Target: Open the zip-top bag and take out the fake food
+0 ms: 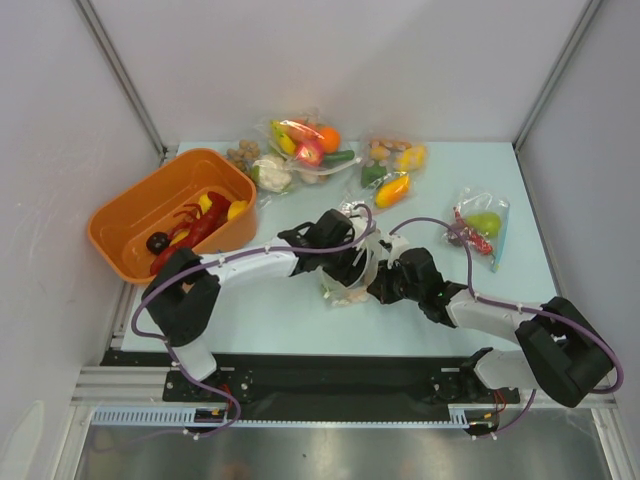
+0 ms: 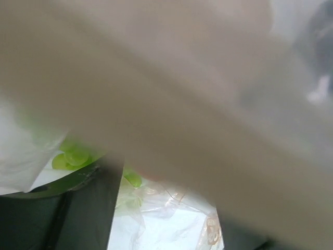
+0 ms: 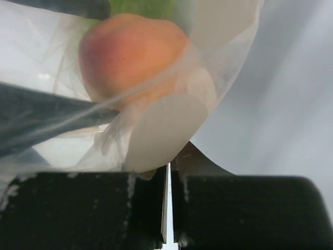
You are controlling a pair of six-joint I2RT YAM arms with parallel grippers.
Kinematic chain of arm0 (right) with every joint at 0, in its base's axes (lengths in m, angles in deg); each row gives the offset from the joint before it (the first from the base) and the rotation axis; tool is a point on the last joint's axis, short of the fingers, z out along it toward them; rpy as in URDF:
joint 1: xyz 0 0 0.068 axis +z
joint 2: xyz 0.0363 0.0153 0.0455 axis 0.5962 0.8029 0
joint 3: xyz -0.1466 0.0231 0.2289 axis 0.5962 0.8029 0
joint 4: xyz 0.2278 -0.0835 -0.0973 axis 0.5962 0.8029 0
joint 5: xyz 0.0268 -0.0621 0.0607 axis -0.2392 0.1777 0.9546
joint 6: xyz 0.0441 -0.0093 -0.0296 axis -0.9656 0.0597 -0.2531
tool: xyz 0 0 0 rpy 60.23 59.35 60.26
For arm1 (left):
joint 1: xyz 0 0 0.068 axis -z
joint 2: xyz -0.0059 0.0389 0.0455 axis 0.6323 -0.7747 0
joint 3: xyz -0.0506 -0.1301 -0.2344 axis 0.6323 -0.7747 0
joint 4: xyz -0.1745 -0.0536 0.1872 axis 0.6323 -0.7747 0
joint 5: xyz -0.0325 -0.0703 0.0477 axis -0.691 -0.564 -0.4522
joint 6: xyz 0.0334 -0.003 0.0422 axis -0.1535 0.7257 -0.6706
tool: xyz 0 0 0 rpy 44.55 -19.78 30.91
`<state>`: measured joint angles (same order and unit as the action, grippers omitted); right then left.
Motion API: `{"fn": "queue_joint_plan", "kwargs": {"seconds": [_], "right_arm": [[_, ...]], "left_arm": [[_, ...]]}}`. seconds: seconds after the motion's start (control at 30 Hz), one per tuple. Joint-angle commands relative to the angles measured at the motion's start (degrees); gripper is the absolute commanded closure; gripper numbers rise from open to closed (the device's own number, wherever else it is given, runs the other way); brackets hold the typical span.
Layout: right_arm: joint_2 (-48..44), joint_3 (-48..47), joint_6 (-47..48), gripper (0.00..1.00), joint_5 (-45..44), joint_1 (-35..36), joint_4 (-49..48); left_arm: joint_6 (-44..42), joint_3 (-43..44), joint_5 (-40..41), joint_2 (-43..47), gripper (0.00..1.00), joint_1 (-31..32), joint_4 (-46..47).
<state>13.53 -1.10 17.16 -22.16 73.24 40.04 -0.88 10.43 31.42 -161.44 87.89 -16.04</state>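
The zip-top bag lies crumpled at the table's middle between both grippers. My right gripper is shut on the bag's clear film. Inside the bag I see the pink-orange peach, the green grapes and pale pieces. My left gripper is in the bag. Its dark fingers sit on either side of the peach. A pale blur hides its fingertips in the left wrist view. The red lobster lies in the orange bin.
The bin at the left also holds a small dark ball and yellow pieces. At the back lie a bag with orange, banana and cucumber, another food bag and a cauliflower. A blue-edged bag with a pear lies at the right.
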Motion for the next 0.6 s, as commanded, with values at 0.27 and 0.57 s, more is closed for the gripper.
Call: {"fn": "queue_joint_plan", "kwargs": {"seconds": [0.27,0.57], "right_arm": [[-1.6,-1.68,0.87,1.0,-1.96,0.01,-0.13],[-2.39,-1.15,0.79,1.0,-1.78,0.01,-0.3]], "left_arm": [[-0.75,1.02,-1.35,-3.92,0.27,3.19,-3.27],[-0.66,1.37,-2.39,-5.15,0.78,3.19,-2.56]]}}
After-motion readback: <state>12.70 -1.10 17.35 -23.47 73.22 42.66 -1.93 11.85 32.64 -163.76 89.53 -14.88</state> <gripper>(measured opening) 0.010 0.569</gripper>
